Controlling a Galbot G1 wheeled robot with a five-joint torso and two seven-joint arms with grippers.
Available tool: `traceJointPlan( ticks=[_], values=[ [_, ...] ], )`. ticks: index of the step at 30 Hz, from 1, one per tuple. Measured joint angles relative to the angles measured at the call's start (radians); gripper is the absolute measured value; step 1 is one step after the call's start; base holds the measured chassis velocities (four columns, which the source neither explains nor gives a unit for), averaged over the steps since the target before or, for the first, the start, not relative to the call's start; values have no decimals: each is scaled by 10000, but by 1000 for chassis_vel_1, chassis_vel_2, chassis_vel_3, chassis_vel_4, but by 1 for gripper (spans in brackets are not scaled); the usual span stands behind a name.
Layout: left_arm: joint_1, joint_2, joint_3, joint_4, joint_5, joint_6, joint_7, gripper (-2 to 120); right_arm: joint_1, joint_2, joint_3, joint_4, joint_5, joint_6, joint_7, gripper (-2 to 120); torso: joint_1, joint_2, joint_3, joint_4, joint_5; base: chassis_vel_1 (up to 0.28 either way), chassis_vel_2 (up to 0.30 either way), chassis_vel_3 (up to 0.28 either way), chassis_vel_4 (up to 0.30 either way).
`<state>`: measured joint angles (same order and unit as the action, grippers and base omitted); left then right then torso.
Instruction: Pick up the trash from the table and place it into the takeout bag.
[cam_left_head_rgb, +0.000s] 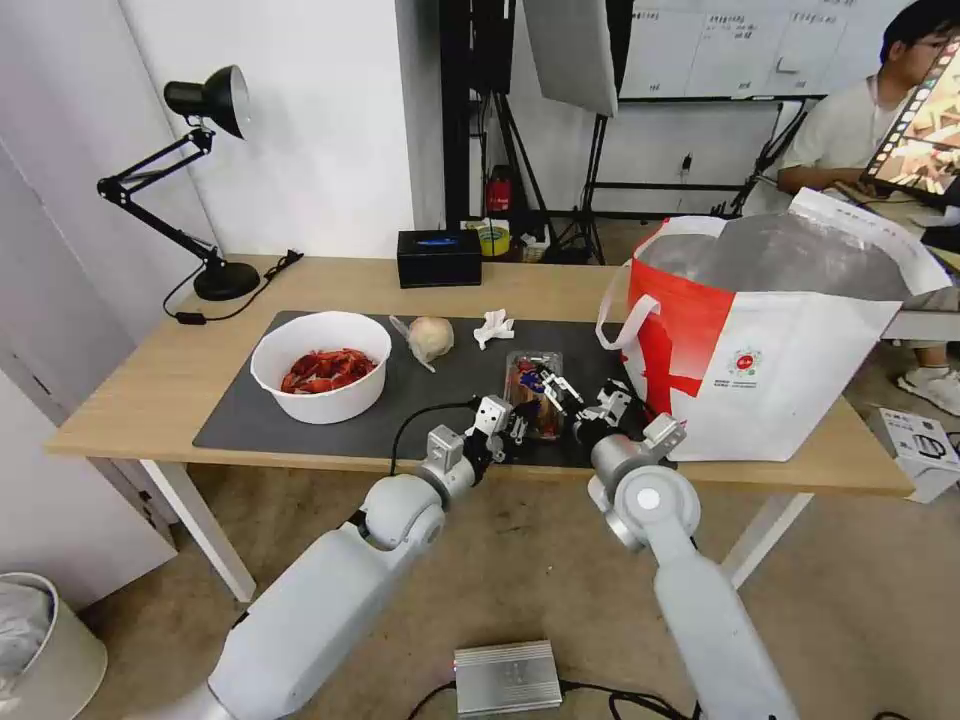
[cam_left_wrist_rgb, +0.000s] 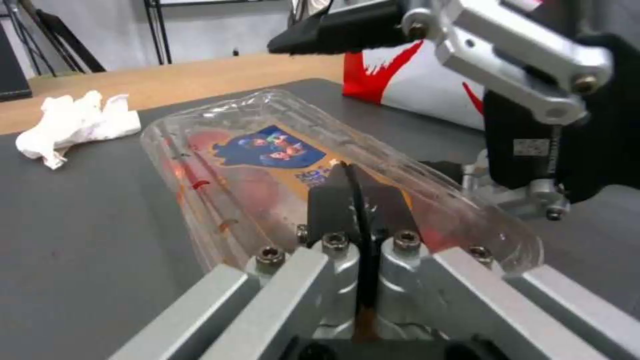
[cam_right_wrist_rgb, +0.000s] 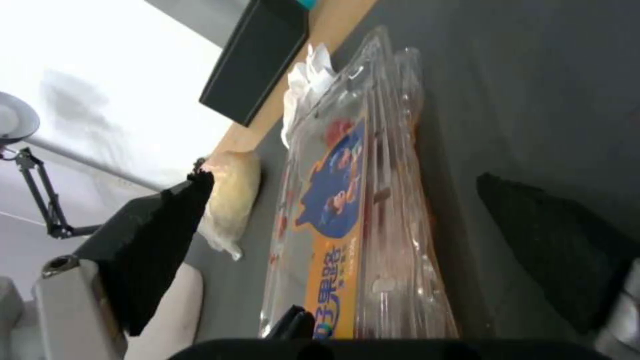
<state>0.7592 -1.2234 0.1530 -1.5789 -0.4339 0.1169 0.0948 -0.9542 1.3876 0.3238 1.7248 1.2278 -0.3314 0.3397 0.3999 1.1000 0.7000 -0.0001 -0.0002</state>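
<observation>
**Both tools down at the fruit box, bag waiting on the right**

So here's the scene. The light-wood worktop (cam_left_head_rgb: 150, 390) has a dark grey mat (cam_left_head_rgb: 240, 425) on it, and most of the trash sits on that mat. The white bowl (cam_left_head_rgb: 320, 365) of red crayfish shells is toward the left side of the mat, the beige lump in clear wrap (cam_left_head_rgb: 430, 338) is just to its right, and the crumpled tissue (cam_left_head_rgb: 493, 326) lies a bit further right, near the mat's back edge. The clear plastic fruit box (cam_left_head_rgb: 533, 392) is near the front edge of the mat, flat on it, blue-and-orange label up.

Both arms are reaching in at that box. The left tool (cam_left_wrist_rgb: 357, 200) is at the box's near end with its two black fingers pressed together, clenched tight; they look to be pinching the box's edge, though I can't tell for sure. The right tool (cam_left_head_rgb: 590, 395) is just beside the box on the bag side, and from its wrist view the black pads (cam_right_wrist_rgb: 160, 235) are spread wide apart, one on each side of the box, not touching it.

The takeout bag (cam_left_head_rgb: 790, 370) stands upright at the right end of the worktop, mouth open, silver lining showing, well clear of the bowl.

The black lamp (cam_left_head_rgb: 205, 180) and small black box (cam_left_head_rgb: 438, 257) sit at the back.
</observation>
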Motion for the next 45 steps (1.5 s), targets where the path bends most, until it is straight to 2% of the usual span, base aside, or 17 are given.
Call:
traceJointPlan(
  ticks=[17,21,28,30,32,34,36,38,40,41,44,45],
  values=[
    [66,5,31,17,-36,-23,0,0,569,88,-97,-499,265,-351,64,100,0,0,0,1,2,0,0,0,0],
    [68,-17,17,27,-39,-28,-1,0,657,121,-141,-603,282,-435,179,93,0,0,0,0,0,0,0,0,0],
    [84,-38,-2,37,-44,-39,-1,0,715,243,-193,-737,245,-495,253,63,0,0,0,0,1,0,0,0,0],
    [86,-44,-3,37,-45,-39,-1,0,714,244,-195,-738,240,-495,253,59,0,1,0,0,2,0,0,0,0],
    [90,-70,-4,37,-51,-40,0,0,692,246,-198,-742,216,-496,253,48,0,0,0,0,1,0,0,0,0],
    [97,-77,-4,37,-53,-40,0,0,683,246,-200,-743,213,-496,253,44,0,0,0,0,1,0,0,0,0],
    [124,-84,-4,28,-55,-42,0,0,661,251,-197,-762,199,-496,251,33,0,1,0,0,1,0,0,0,0],
    [128,-85,-5,24,-56,-42,0,0,658,252,-196,-767,196,-496,252,33,0,0,0,0,2,0,0,0,0],
    [140,-81,-31,5,-57,-42,-2,0,651,255,-194,-811,172,-494,259,20,0,0,0,0,1,0,0,0,0],
    [140,-81,-31,5,-57,-42,-2,0,651,255,-194,-811,172,-494,259,20,0,0,0,0,1,0,0,0,0],
    [172,-21,-115,-66,-70,-41,-11,0,660,286,-198,-846,151,-489,262,5,0,0,0,2,3,0,0,0,0],
    [172,-21,-115,-66,-70,-41,-11,0,660,286,-198,-846,151,-489,262,5,0,0,0,2,3,0,0,0,0]
  ],
)
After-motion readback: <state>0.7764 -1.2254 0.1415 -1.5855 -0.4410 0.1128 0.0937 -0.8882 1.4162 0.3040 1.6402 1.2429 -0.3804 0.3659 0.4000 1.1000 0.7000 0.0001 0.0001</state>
